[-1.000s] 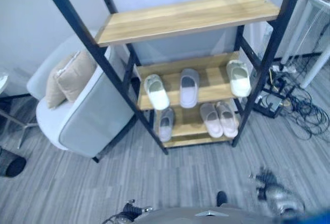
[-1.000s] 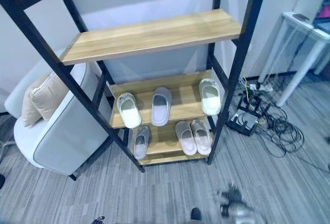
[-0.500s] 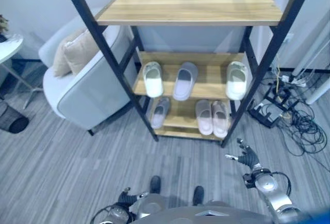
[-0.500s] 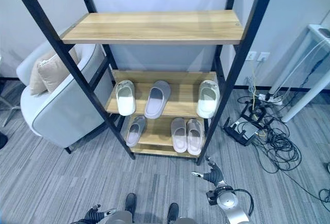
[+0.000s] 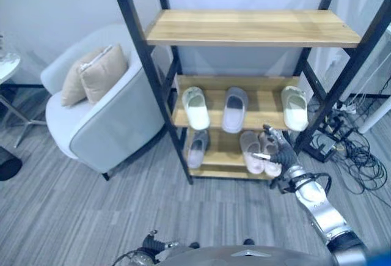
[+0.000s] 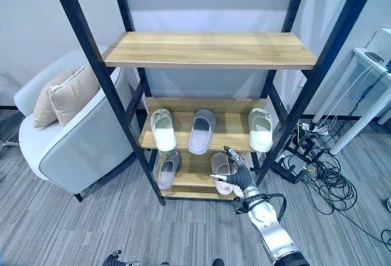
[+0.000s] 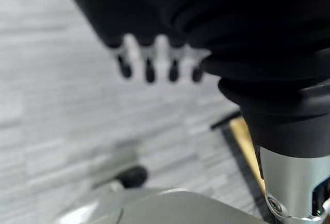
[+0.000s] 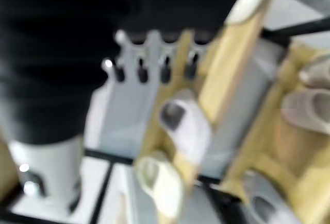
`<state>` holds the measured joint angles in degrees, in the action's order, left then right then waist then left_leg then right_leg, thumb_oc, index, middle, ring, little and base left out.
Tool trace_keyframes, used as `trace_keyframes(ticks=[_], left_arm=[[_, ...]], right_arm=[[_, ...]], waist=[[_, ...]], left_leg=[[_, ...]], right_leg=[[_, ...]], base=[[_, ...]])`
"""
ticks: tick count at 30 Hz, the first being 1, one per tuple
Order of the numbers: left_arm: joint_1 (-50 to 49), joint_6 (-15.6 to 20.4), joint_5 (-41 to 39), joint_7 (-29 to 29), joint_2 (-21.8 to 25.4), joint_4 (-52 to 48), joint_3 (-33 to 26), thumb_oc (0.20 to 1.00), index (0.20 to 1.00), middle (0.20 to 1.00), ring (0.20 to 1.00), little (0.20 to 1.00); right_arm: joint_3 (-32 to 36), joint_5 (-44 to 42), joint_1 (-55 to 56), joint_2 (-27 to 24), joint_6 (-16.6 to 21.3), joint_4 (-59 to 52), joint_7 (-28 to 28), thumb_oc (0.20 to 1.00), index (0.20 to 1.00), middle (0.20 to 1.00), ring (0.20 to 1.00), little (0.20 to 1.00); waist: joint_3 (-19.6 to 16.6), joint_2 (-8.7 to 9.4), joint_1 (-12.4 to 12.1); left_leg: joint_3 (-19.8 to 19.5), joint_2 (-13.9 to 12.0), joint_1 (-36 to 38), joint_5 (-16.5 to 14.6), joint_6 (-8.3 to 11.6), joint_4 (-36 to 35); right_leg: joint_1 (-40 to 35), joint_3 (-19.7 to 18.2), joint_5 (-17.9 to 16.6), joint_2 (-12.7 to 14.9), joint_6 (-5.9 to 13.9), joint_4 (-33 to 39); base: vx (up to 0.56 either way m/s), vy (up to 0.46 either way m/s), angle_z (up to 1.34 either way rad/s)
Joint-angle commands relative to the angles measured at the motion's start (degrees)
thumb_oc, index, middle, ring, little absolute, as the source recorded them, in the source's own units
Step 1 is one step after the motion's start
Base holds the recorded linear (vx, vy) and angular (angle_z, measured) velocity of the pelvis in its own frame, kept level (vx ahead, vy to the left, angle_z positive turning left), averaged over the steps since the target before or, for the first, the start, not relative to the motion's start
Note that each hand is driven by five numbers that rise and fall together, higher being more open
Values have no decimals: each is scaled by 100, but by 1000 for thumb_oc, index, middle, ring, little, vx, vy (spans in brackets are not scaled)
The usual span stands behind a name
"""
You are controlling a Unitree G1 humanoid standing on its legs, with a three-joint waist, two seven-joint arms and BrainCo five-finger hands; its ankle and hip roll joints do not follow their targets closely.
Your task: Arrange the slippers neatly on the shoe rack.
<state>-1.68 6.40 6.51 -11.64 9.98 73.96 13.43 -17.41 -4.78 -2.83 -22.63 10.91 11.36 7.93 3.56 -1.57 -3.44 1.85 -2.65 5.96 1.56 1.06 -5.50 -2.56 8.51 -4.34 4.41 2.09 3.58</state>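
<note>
A black-framed shoe rack [image 6: 131,133] is seen beside a grey armchair [image 6: 73,144]. Six slippers [image 6: 201,131] lie on its two lower shelves, long axes front to back, toes rearward. The right robot hand [image 6: 239,173] is held open and empty before the lower pair [image 5: 259,151]; the left robot hand [image 7: 154,62] hangs open.

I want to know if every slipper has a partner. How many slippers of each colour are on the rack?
White slippers: 2, one at the left and one at the right of the middle shelf.
Grey slippers: 2, one on the middle shelf, one on the bottom shelf.
Pinkish slippers: 2, side by side on the bottom shelf, partly behind the right hand.
Total: 6
</note>
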Motion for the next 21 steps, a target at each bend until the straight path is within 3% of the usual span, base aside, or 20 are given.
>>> trace_keyframes(ticks=[1, 6, 11, 21], left_arm=[[217, 23, 330, -49, -70, 228, 229, 1000, 1000, 1000, 1000, 1000], [151, -12, 372, -133, -83, 249, 366, 1000, 1000, 1000, 1000, 1000], [154, -21, 337, -173, -27, 294, 381, 1000, 1000, 1000, 1000, 1000], [311, 56, 73, -221, 61, 364, 502, 1000, 1000, 1000, 1000, 1000]], right_arm=[[55, 304, -559, 97, 193, 95, 525, 1000, 1000, 1000, 1000, 1000], [329, 520, -1137, 168, 52, 528, 1162, 1000, 1000, 1000, 1000, 1000], [411, 566, -1676, 105, -33, 1112, 1444, 1000, 1000, 1000, 1000, 1000], [629, 265, -2875, -238, -199, 2251, 1920, 1000, 1000, 1000, 1000, 1000]], waist=[[-92, 246, -203], [-48, 315, -374], [-10, 385, -508], [504, 429, -744]], left_leg=[[-168, -353, -216, -64, 145, 50], [-223, -266, -262, -106, 84, 53], [-291, -178, -360, -138, 36, 51], [-426, 194, -1194, -312, -148, 588]], right_leg=[[-272, -299, 687, 501, 507, -479], [-297, -238, 644, 546, 550, -398], [-269, -170, 571, 604, 594, -300], [218, -153, 295, 890, 721, -320]], base=[[60, 124, 3], [44, 92, 4], [19, 79, 8], [-33, 114, 6]])
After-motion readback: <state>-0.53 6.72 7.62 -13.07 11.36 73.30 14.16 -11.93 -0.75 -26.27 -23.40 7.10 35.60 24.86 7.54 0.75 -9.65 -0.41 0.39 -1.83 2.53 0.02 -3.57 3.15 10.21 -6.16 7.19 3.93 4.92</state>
